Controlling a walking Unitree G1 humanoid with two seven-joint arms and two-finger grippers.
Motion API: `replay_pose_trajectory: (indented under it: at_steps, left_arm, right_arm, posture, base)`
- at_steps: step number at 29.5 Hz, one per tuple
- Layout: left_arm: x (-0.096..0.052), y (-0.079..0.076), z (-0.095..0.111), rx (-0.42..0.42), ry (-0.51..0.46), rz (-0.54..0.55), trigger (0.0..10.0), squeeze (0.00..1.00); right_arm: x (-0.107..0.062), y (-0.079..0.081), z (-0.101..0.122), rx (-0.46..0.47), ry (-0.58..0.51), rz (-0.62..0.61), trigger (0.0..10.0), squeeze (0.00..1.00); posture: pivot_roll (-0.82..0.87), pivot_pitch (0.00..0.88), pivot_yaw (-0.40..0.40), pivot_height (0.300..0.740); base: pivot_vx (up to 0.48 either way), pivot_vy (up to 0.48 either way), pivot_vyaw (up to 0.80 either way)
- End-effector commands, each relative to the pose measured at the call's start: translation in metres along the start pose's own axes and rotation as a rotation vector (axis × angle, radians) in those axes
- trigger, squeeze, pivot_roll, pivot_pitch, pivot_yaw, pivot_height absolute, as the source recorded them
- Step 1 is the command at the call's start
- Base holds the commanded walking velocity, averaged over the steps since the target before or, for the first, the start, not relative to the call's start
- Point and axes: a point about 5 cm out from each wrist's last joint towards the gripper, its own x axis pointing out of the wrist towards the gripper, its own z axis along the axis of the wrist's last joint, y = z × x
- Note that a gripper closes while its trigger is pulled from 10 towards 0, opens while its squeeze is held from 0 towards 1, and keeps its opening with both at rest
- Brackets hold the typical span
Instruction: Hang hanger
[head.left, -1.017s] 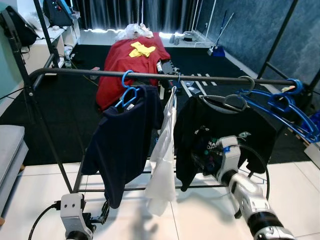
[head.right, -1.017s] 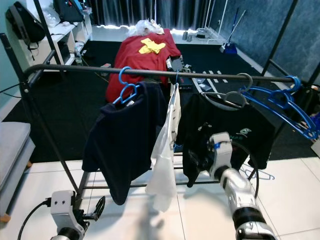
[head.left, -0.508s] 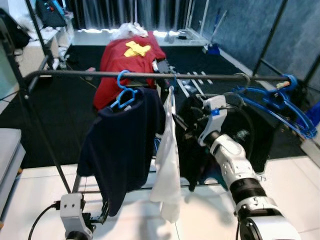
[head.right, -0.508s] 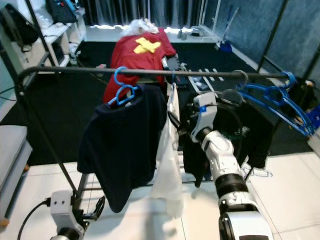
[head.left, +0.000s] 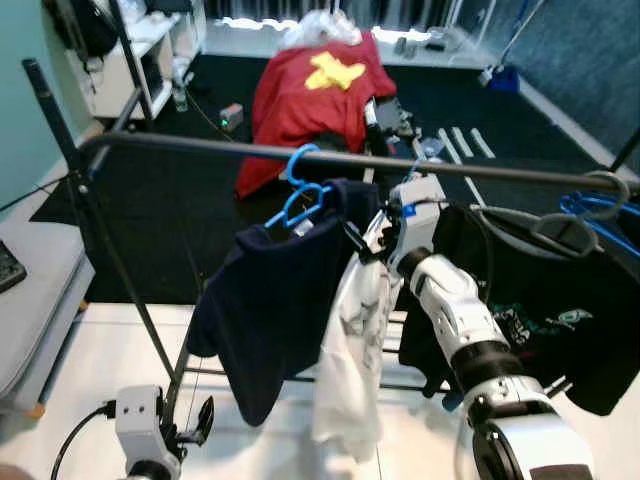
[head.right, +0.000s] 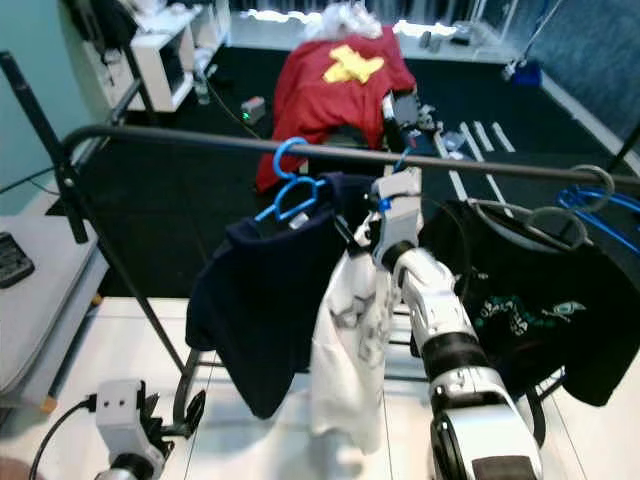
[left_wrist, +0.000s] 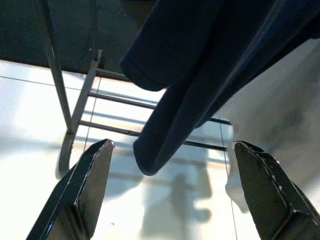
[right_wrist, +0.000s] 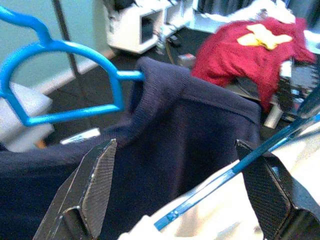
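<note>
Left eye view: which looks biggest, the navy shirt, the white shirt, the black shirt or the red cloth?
1. Navy shirt
2. Black shirt, partly cut off, so close to the navy
3. White shirt
4. Red cloth, farther away

Black T-shirt (head.left: 560, 320): right side cut by frame edge; blue hangers (head.left: 600, 208): mostly cut off at right; white shirt's hanger (right_wrist: 235, 172): one blue arm visible, hook hidden; right gripper (head.left: 362, 238): fingertips lost among garments

Three shirts (head.left: 280, 300) side by side on the rail (head.left: 250, 152).
</note>
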Motion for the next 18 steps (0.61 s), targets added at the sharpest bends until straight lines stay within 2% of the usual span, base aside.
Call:
replay_pose_trajectory:
  at_steps: [1,5,7,12,18]
  left_arm:
    - [-0.004,0.000,-0.005,-0.001,0.017,-0.007,10.0,0.00]
    - [-0.004,0.000,-0.005,0.000,0.016,-0.009,10.0,0.00]
    - [-0.004,0.000,-0.005,0.001,0.015,-0.014,10.0,0.00]
    - [-0.004,0.000,-0.005,0.001,0.013,-0.018,10.0,0.00]
    - [-0.004,-0.001,-0.004,0.000,0.008,-0.022,10.0,0.00]
  right_arm:
    - [-0.003,-0.002,-0.014,0.000,0.080,-0.025,10.0,0.00]
    - [-0.003,-0.004,-0.016,-0.013,0.113,-0.046,10.0,0.00]
    - [-0.004,-0.008,-0.023,-0.032,0.195,-0.102,10.0,0.00]
    - [-0.004,-0.012,-0.028,-0.039,0.268,-0.169,10.0,0.00]
    - [-0.002,-0.009,-0.026,-0.051,0.287,-0.186,10.0,0.00]
  posture:
    - [-0.09,0.083,-0.069,0.740]
    - [-0.08,0.085,-0.070,0.740]
    - [-0.08,0.083,-0.070,0.740]
    - [-0.08,0.083,-0.073,0.740]
    - [-0.08,0.090,-0.073,0.740]
  base:
    - [0.000,0.000,0.00]
    - [0.000,0.000,0.00]
    - [0.000,0.000,0.00]
    - [0.000,0.000,0.00]
    - [0.000,0.000,0.00]
